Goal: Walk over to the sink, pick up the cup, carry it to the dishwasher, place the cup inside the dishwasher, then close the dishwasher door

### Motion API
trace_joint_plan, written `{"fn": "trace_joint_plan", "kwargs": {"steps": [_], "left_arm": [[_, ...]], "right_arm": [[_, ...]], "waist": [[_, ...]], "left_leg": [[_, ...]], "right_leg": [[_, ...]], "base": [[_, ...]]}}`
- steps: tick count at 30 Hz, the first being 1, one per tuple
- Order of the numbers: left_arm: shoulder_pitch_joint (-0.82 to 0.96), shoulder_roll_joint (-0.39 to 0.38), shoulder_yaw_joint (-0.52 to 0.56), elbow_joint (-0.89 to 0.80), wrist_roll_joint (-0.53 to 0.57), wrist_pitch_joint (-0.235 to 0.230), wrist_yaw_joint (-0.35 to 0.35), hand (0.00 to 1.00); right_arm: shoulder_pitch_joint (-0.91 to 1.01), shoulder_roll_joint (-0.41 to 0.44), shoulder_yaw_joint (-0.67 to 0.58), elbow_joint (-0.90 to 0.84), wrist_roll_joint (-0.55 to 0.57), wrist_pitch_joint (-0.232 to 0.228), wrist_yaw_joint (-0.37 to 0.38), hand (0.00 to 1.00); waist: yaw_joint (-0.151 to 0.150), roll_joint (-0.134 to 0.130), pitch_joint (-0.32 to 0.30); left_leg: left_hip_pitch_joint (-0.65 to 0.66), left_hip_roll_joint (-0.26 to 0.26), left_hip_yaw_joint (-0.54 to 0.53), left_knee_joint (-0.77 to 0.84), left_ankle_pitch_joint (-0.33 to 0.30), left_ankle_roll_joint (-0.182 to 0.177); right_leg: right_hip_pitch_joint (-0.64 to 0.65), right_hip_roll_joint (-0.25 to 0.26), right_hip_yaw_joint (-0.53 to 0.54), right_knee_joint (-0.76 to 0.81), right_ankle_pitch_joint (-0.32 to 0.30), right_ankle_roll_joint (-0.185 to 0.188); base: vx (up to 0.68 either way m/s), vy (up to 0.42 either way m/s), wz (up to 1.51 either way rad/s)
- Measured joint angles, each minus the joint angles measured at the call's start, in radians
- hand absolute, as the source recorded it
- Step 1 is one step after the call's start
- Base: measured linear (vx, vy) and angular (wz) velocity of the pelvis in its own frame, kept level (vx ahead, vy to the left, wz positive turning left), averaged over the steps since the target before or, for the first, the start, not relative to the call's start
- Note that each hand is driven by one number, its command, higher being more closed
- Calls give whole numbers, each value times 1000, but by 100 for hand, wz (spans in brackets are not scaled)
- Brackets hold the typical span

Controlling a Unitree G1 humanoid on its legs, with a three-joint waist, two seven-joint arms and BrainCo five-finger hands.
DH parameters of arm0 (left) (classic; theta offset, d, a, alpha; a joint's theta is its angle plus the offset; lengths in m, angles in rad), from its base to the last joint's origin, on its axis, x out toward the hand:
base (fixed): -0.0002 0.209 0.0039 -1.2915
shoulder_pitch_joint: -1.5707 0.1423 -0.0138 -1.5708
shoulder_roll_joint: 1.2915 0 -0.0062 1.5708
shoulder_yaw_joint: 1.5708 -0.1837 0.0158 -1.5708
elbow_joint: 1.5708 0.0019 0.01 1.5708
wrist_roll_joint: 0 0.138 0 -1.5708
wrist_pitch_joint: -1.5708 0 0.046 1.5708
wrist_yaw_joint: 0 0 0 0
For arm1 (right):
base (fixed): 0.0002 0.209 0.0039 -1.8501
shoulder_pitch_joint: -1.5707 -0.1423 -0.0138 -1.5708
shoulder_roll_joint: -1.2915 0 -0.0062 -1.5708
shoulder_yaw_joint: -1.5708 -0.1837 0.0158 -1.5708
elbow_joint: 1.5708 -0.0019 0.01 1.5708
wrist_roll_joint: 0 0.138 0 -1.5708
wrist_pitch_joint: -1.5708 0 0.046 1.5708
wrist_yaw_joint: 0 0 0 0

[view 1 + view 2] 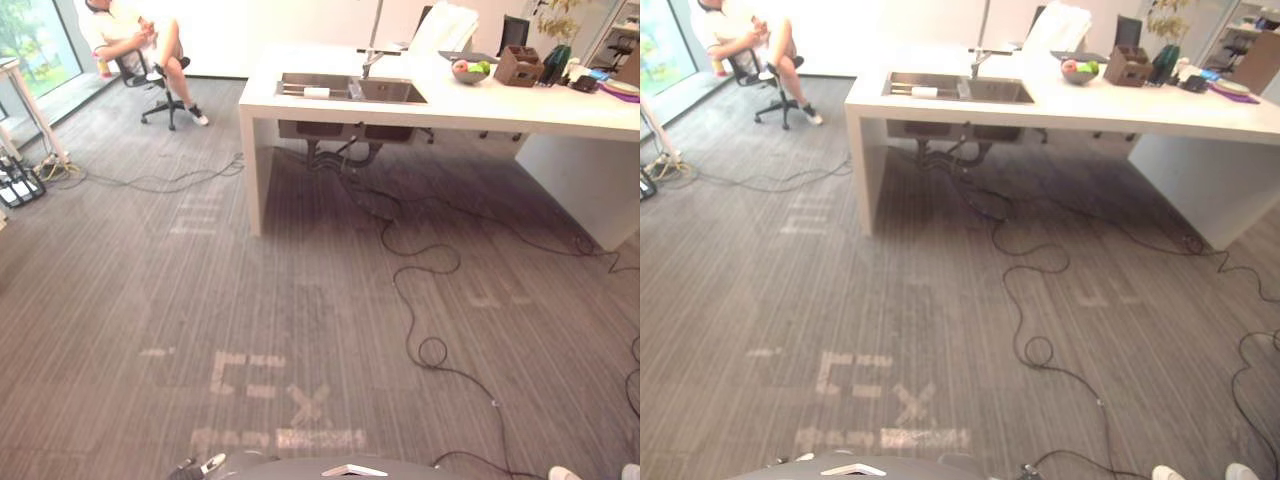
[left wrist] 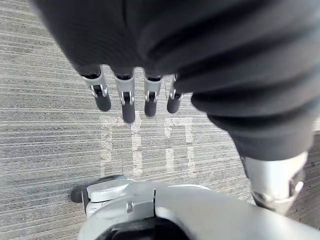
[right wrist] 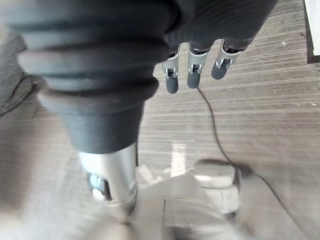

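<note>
The steel sink (image 1: 390, 92) is set in a long white counter (image 1: 500, 108) across the carpet, with a tap (image 1: 374, 52) behind it. A small white thing (image 1: 316, 92) lies in the sink's left basin; whether it is the cup I cannot tell from here. My left hand (image 2: 126, 102) hangs over the grey carpet with its fingers straight and nothing in them. My right hand (image 3: 193, 72) hangs the same way, fingers relaxed and empty, above a black cable on the floor.
Black cables (image 1: 420, 300) snake over the carpet between me and the counter. A person (image 1: 130, 30) sits on an office chair at the back left. A fruit bowl (image 1: 469, 70) and a brown box (image 1: 518, 66) stand on the counter. White shoes (image 1: 565, 473) show at the lower right.
</note>
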Motion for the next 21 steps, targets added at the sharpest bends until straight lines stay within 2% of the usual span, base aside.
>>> {"fn": "trace_joint_plan", "kwargs": {"steps": [1,2,3,4,7,11,14,16,21], "left_arm": [[-16,-5,27,43,-185,62,-101,0],[-2,-30,32,52,-260,78,-130,0],[1,-34,46,62,-283,76,-133,0],[2,-34,64,85,-327,78,-161,0],[-4,-36,79,104,-338,64,-176,0],[15,-38,86,135,-414,47,-184,0],[15,-44,87,140,-414,31,-169,0],[16,-52,90,139,-410,22,-153,0],[8,-60,98,135,-370,32,-116,0]], "right_arm": [[-29,19,-105,63,102,60,26,0],[-31,41,-154,81,155,86,39,0],[-31,49,-183,85,180,87,38,0],[-39,61,-225,100,241,89,46,0],[-36,86,-270,104,305,97,56,0],[-27,92,-303,105,250,65,82,0],[-32,91,-309,105,200,30,113,0],[-36,90,-310,104,179,17,131,0],[-70,87,-302,102,165,18,162,0]], "waist": [[-6,-1,34],[-5,15,31],[-7,27,27],[-15,17,35],[-21,21,69],[-21,20,75],[-22,21,76],[-19,19,76],[-18,20,93]], "left_leg": [[65,31,95,-62,25,-15],[81,28,102,-115,56,-18],[84,23,103,-143,63,-27],[103,16,115,-210,76,-42],[156,15,136,-300,104,-61],[223,30,152,-379,162,-70],[239,40,162,-383,195,-58],[246,38,163,-383,194,-53],[267,36,166,-377,187,-54]], "right_leg": [[81,-45,-135,-75,52,12],[98,-45,-152,-130,82,22],[98,-42,-150,-151,95,22],[102,-41,-149,-199,114,18],[138,-31,-168,-269,143,13],[200,-2,-176,-326,152,14],[225,6,-193,-344,154,20],[235,5,-195,-345,155,18],[262,6,-195,-350,147,21]], "base": [[-56,-45,-12],[-48,-42,-15],[17,-4,-11],[0,0,0],[12,6,-2],[64,1,-5],[119,-8,7],[138,5,4],[74,-10,-1]]}}
